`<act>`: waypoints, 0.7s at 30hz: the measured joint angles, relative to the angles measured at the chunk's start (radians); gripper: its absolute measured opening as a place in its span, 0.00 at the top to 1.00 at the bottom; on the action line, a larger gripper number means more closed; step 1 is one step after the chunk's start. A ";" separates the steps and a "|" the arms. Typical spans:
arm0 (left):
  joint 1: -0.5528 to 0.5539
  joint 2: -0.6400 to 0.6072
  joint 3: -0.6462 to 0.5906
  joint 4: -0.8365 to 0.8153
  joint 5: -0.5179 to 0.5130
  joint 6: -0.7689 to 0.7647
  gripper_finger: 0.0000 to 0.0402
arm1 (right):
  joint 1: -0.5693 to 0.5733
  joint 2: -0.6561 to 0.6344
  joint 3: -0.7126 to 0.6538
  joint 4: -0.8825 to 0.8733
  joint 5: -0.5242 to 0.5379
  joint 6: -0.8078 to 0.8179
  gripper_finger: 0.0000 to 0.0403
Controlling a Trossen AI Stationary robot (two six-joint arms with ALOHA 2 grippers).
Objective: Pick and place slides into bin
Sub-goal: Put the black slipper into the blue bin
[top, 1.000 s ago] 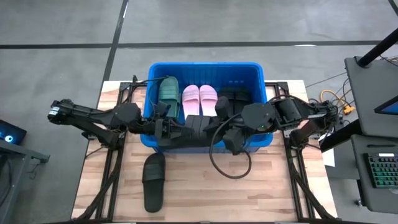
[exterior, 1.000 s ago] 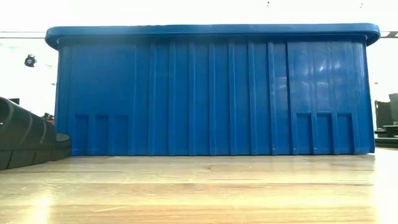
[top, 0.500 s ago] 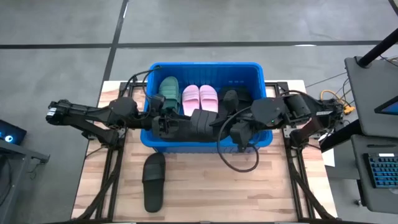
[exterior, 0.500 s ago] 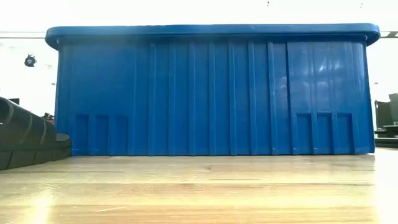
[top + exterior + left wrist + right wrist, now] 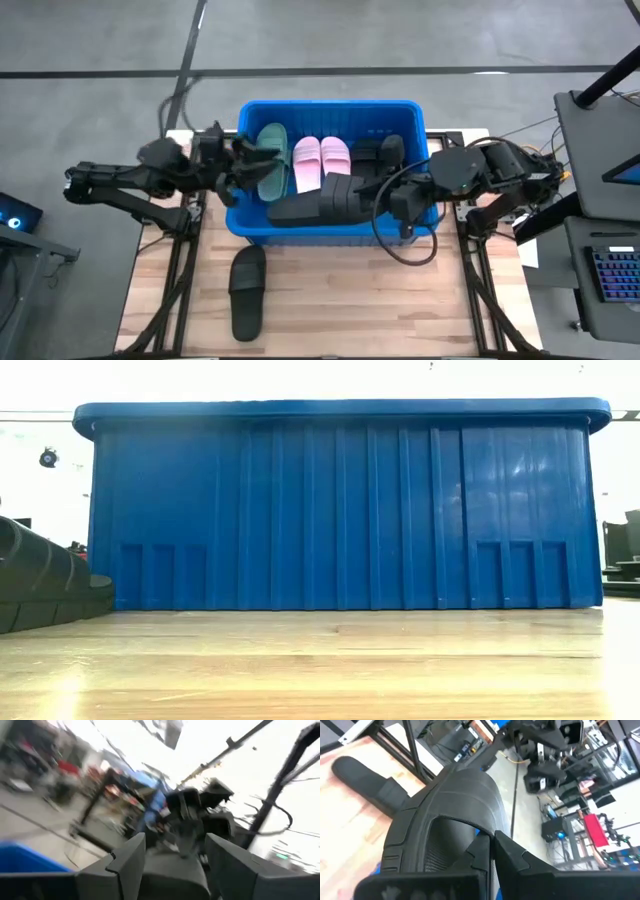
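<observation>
- The right end effector [image 5: 375,200] sits over the front part of the bin [image 5: 330,108]. Its fingers [image 5: 512,855] are pinched nearly together on the strap of a black slide [image 5: 315,203], which it holds above the bin's front wall, lying crosswise with its heel toward the left arm.
- In the right wrist view the same black slide [image 5: 445,815] fills the middle, its broad ribbed strap arched over the footbed.
- The left end effector [image 5: 238,170] hangs at the bin's left rim, just beside the dark green slide [image 5: 270,160]. In the left wrist view its fingers [image 5: 127,862] stand well apart with nothing between them.
- The left wrist view is heavily smeared; past the fingers the other arm's dark shape, the bin's blue edge and the room behind can be made out.
- From the low view the bin [image 5: 340,505] blocks nearly everything, so neither arm shows there; only the strap end of a second black slide [image 5: 45,580] pokes in from the side.
- That second black slide [image 5: 247,292] lies flat on the desk [image 5: 330,310] in front of the bin, toward its left corner, apart from it.
- Inside the bin, the pink pair [image 5: 321,160] lies side by side at centre, the dark green slide to its left, and more black slides [image 5: 380,152] to its right, partly covered by the right arm.
- The bin is bright blue, rectangular, with vertical ribs on its front wall.
</observation>
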 joint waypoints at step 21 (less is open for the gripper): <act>0.000 -0.067 -0.010 -0.135 -0.423 0.218 0.52 | -0.186 -0.079 -0.016 0.141 -0.069 0.122 0.98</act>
